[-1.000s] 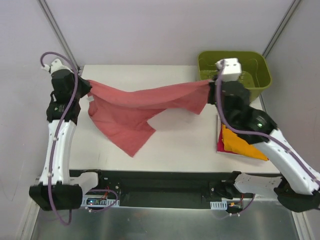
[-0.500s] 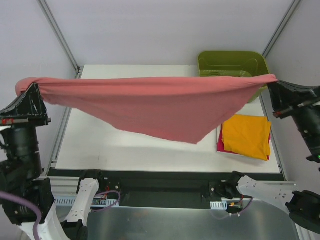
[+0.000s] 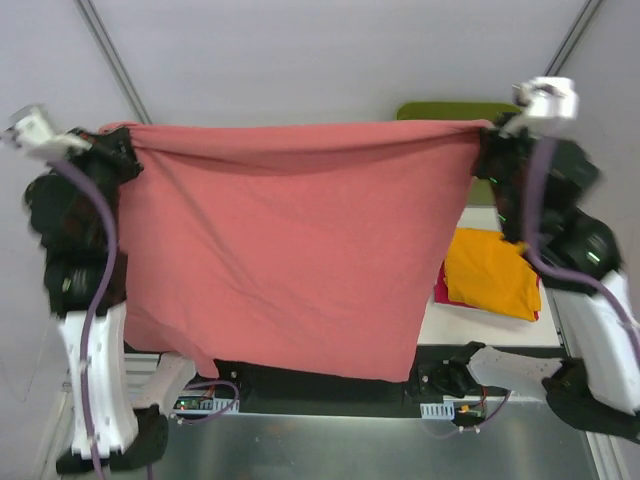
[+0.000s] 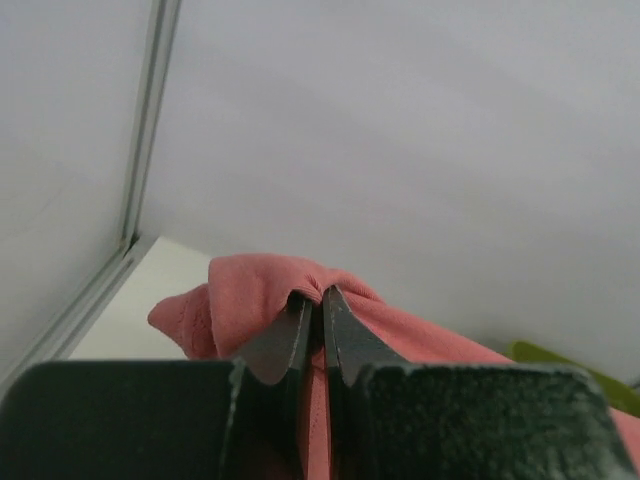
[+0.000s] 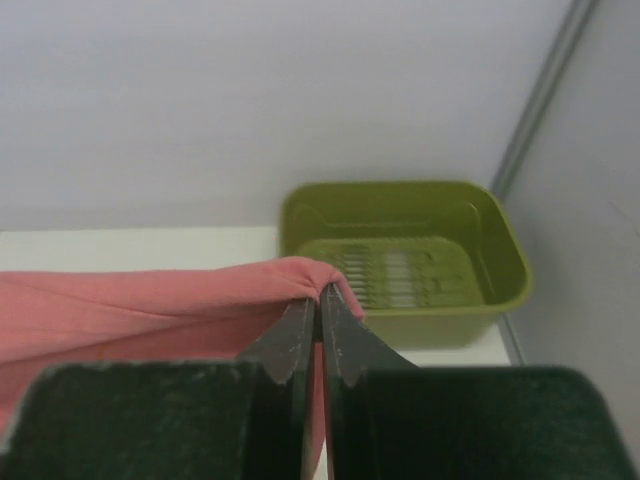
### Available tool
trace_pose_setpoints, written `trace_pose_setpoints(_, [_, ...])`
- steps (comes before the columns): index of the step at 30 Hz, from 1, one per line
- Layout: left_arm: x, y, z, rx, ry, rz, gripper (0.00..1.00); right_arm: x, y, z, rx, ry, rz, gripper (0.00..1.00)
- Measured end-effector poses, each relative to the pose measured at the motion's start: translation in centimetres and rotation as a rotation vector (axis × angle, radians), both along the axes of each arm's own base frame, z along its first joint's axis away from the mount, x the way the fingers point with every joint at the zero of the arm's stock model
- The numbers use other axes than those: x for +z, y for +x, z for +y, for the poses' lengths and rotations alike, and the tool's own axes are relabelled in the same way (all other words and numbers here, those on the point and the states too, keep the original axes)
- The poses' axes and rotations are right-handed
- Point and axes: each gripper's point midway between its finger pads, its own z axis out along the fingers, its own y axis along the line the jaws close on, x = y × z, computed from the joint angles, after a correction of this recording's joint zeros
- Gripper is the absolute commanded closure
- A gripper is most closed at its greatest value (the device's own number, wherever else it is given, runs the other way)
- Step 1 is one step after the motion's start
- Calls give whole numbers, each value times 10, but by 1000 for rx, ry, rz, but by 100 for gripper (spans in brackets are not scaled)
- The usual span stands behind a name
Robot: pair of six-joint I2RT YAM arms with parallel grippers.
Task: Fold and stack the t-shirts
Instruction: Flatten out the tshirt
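A dusty-red t-shirt [image 3: 290, 250] hangs spread wide in the air, stretched between both arms and hiding most of the table. My left gripper [image 3: 128, 150] is shut on its upper left corner [image 4: 300, 285]; in the left wrist view the cloth bunches over the tips of the left gripper [image 4: 320, 295]. My right gripper [image 3: 485, 145] is shut on the upper right corner; the right wrist view shows the right gripper [image 5: 318, 292] pinching the cloth [image 5: 150, 300]. A folded bright orange t-shirt [image 3: 495, 272] lies on a folded magenta-pink one [image 3: 441, 291] at the table's right.
A green tub [image 5: 420, 260] stands at the back right corner of the white table [image 5: 130, 245], with nothing in it; in the top view only the rim of the green tub [image 3: 455, 110] shows above the cloth. Grey enclosure walls close in the sides and back.
Both arms have risen and lifted the dusty-red t-shirt higher; it went from a sagging band to a wide hanging sheet facing the camera.
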Motion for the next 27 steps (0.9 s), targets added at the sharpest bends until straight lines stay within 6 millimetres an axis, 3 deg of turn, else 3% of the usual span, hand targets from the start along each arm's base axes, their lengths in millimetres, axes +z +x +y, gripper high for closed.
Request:
trace_pose_setpoints(1, [-18,25,5,19,-11,65,95,-17,22,7,-44,-30,51,92])
trace_pose_setpoints(2, [-44,56,12,45,-23,150,78,-37,47,11,-98,-53,112,86])
trace_pose_setpoints(3, [-74,87,19,70,-31,242,58,-59,71,17,-128,-74,169,63])
trace_pose_setpoints(4, [-105,116,25,91,-34,339,1,-88,98,25,-148,-100,243,46])
trace_pose_setpoints(5, [-138,142,30,104,-33,432,1,-112,119,31,-162,-111,301,35])
trace_pose_setpoints(6, [-170,165,33,114,-33,522,1,-151,146,40,-162,-143,391,12])
trace_pose_setpoints(8, [-247,194,35,115,-50,730,1,-219,184,50,-165,-196,544,3])
trace_pose_setpoints(10, [-304,195,35,118,-66,897,1,-277,201,55,-164,-236,680,0])
trace_pose_setpoints(12, [-333,180,33,122,-81,987,1,-312,201,60,-142,-265,777,0])
trace_pose_setpoints(14, [-337,167,32,124,-89,1005,1,-321,197,67,-109,-259,803,1])
trace_pose_setpoints(17, [-334,144,29,131,-112,981,1,-310,178,80,-37,-208,775,1])
trace_pose_setpoints(20, [-338,125,27,139,-141,974,1,-300,145,106,96,-152,736,0])
trace_pose_setpoints(24, [-365,115,24,145,-174,1040,1,-308,99,184,399,-92,744,0])
trace_pose_setpoints(27, [-389,120,15,104,-207,1106,1,-341,75,244,574,-82,825,0])
